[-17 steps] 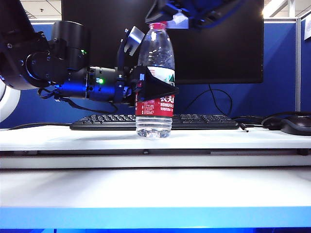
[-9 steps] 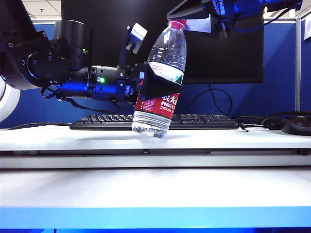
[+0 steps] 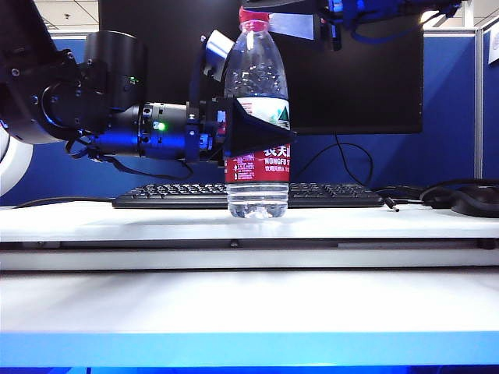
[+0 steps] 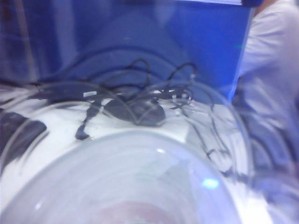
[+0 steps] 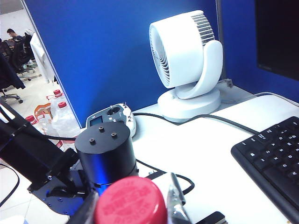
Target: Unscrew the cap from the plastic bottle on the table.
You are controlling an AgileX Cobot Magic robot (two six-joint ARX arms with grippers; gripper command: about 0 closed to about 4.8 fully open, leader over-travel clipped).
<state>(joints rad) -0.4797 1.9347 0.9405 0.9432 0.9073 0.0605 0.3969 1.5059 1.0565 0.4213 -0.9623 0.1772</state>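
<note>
The clear plastic bottle (image 3: 256, 93) with a red-and-white label stands upright on the white table (image 3: 117, 222). My left gripper (image 3: 261, 139) comes in from the left and is shut on the bottle's labelled middle. In the left wrist view the blurred bottle (image 4: 140, 177) fills the near field and hides the fingers. The red cap (image 3: 252, 16) sits on the bottle's neck. My right gripper (image 3: 263, 7) reaches in from the upper right and is shut on it. In the right wrist view the cap (image 5: 131, 203) sits between two fingers (image 5: 176, 200) that press its sides.
A black keyboard (image 3: 327, 193) lies behind the bottle, under a dark monitor (image 3: 351, 78). A black mouse (image 3: 475, 199) and cables lie at the right. The right wrist view shows a white fan (image 5: 187, 65) and a handheld controller (image 5: 112, 117) by a blue partition.
The bottle leaned to the right half a second ago and now stands upright, a little right of where it stood a second ago. The right gripper has turned on the cap; the left gripper kept its hold.
</note>
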